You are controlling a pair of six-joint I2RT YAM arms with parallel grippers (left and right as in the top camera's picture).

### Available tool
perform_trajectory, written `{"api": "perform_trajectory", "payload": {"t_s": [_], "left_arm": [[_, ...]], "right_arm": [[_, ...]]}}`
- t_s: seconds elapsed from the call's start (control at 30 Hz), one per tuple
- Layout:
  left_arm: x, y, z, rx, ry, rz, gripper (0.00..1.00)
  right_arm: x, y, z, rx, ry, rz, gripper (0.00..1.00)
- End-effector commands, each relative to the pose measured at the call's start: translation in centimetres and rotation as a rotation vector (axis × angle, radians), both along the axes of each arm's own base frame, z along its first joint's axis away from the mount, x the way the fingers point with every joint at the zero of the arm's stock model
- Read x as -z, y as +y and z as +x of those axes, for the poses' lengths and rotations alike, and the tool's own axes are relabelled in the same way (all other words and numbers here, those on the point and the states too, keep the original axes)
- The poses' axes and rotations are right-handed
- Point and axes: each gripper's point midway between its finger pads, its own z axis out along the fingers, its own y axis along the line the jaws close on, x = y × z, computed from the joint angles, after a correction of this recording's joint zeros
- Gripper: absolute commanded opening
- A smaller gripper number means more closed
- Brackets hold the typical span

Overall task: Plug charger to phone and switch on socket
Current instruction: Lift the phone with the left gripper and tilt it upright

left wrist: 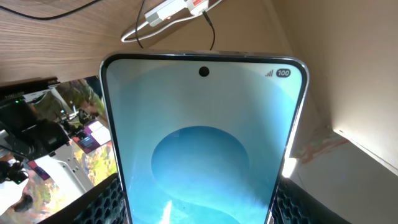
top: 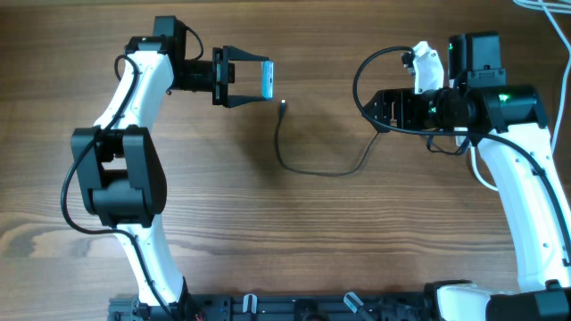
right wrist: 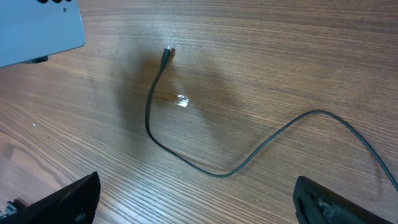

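Observation:
My left gripper (top: 239, 78) is shut on the phone (top: 266, 78) and holds it on edge above the table. In the left wrist view the phone (left wrist: 202, 137) fills the frame between the jaws (left wrist: 199, 211), with a light-blue screen and a teal oval. The charger (top: 308, 171), a thin black cable, lies on the table, its connector tip (top: 282, 104) just below and to the right of the phone. The cable runs up to the white socket (top: 426, 64). My right gripper (top: 379, 109) is open and empty above the cable (right wrist: 217, 174); its jaws (right wrist: 199, 208) are wide apart.
The socket also shows in the left wrist view (left wrist: 171, 9), with a red mark. A thick white cord (top: 558, 40) runs off the table's far right. The phone's back (right wrist: 37, 28) shows at the top left of the right wrist view, near the connector tip (right wrist: 168, 53).

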Motion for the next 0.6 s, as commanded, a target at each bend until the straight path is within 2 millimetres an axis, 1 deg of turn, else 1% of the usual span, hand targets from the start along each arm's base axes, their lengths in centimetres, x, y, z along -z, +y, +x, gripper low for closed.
{"api": "perform_trajectory", "payload": {"t_s": [0.0,0.57], "left_arm": [[-3.24,-0.01,-0.13,0.004,-0.054,-0.059,0.66],[-3.23,-0.01,-0.13,0.005,-0.059,-0.058,0.66]], "right_arm": [[0.16,-0.11,0.28,0.003,0.004,0.0,1.0],[0.15,-0.11,0.29,0.016,0.01,0.007,0.99]]}}
